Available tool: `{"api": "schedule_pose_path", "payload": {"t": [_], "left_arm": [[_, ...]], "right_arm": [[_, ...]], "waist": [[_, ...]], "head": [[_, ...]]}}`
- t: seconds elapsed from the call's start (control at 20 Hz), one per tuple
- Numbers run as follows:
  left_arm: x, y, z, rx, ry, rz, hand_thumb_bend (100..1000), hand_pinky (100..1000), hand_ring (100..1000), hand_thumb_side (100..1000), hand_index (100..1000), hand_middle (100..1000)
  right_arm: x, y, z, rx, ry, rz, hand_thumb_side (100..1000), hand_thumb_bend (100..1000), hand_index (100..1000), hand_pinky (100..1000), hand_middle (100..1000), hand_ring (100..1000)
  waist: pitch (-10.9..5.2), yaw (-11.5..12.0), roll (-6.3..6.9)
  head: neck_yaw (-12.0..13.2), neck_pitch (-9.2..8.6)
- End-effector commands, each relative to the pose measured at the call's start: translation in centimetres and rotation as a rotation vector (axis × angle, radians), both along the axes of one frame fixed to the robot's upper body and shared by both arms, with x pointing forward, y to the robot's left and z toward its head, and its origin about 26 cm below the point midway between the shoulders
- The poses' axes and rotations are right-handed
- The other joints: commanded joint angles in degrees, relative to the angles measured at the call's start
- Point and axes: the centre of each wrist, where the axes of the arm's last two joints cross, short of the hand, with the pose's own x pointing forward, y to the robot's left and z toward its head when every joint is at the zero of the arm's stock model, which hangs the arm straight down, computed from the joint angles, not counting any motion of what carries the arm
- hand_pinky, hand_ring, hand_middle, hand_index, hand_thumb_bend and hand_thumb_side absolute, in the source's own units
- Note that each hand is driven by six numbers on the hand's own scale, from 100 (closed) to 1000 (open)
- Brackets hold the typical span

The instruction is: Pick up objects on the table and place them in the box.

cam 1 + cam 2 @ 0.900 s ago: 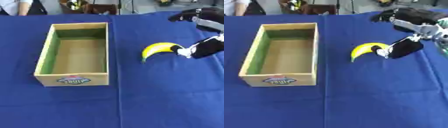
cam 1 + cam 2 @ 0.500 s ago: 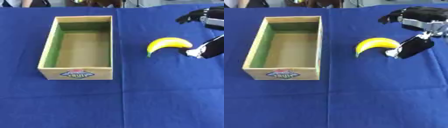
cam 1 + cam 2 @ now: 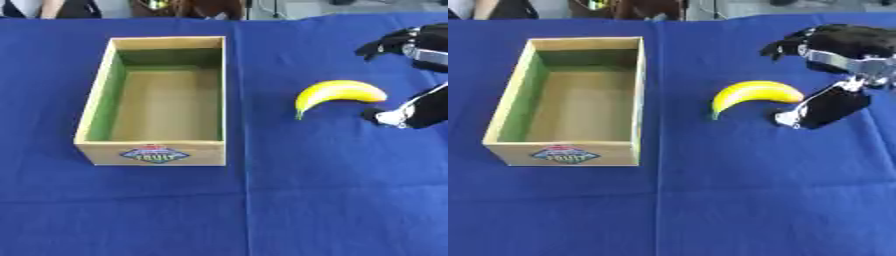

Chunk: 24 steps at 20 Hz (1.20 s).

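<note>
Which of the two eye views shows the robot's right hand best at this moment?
The right eye view: the right hand shows more fully there, just right of the banana on the blue table. In the left eye view the frame's right edge cuts the hand off.

A staged test bench: blue cloth-covered table, people and equipment crowding its far edge.

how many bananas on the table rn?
1. The banana lies on the blue tablecloth, right of the box, just left of the right hand. The box looks empty; nothing appears hidden.
</note>
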Motion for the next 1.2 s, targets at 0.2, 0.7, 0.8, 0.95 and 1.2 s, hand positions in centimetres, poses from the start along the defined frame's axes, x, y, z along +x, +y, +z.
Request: {"api": "schedule_pose_path", "payload": {"t": [0.2,0.7,0.8,0.95,1.2], "left_arm": [[-0.3,-0.2,0.9,0.01,-0.033,-0.013,137,658,815,1000,1000,906],[-0.3,-0.3,1.0,0.01,-0.034,-0.02,130,657,810,1000,1000,907],[-0.3,-0.4,1.1,0.01,-0.034,-0.021,128,657,809,1000,1000,907],[-0.3,-0.4,1.1,0.009,-0.035,-0.021,127,656,808,1000,1000,907],[-0.2,-0.4,1.1,0.006,-0.036,-0.022,125,656,808,1000,1000,907]], "right_arm": [[1.3,-0.5,0.9,-0.015,-0.062,-0.032,498,314,958,896,821,900],[3.2,-0.3,0.7,-0.02,-0.051,-0.03,482,327,935,897,821,902],[3.6,-0.2,0.5,-0.033,-0.04,-0.028,471,331,933,898,820,904],[4.0,-0.1,0.3,-0.054,-0.029,-0.028,459,339,927,900,810,905],[4.7,-0.2,0.1,-0.068,-0.021,-0.031,457,341,916,899,803,904]], "waist": [[-0.88,0.31,-0.26],[-0.5,0.55,-0.4],[-0.36,0.62,-0.41],[-0.19,0.79,-0.4],[-0.02,0.93,-0.45]], "head": [[-2.02,-0.93],[-2.76,-1.9],[-2.92,-2.14],[-3.18,-2.31],[-3.41,-2.49]]}}
